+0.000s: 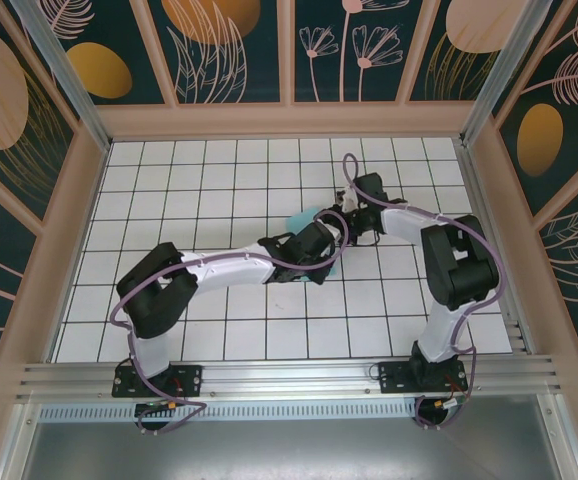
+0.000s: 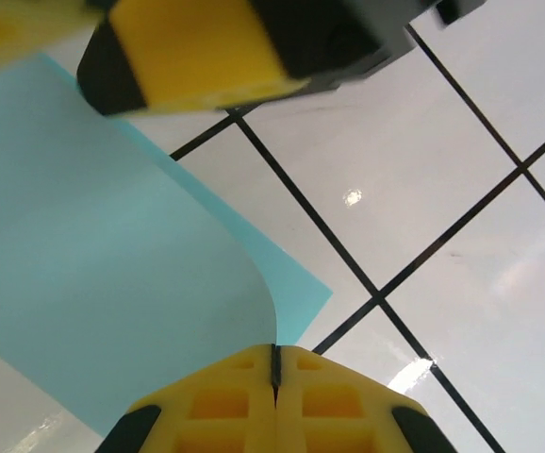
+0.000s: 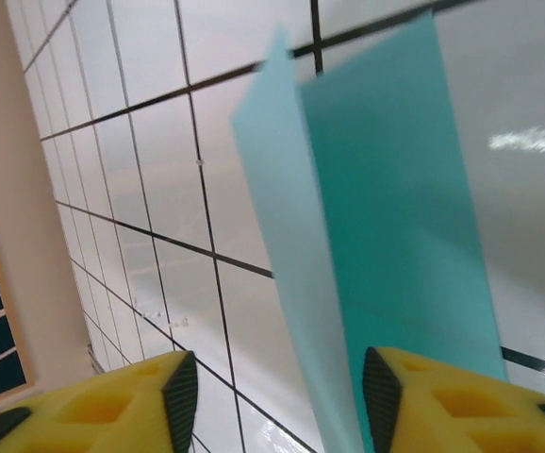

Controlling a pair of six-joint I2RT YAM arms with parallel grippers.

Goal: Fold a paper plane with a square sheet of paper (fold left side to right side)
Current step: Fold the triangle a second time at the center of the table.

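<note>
The white tabletop is shining under the lights, and thin black lines are cutting it into squares. A square sheet of paper, light blue-green, is lying on it a little past the middle, toward the back. Part of the paper is resting flat on the squares, and one side is curling up off the tabletop. Dark, flower-patterned walls with pale frames are standing around its edges.
</note>
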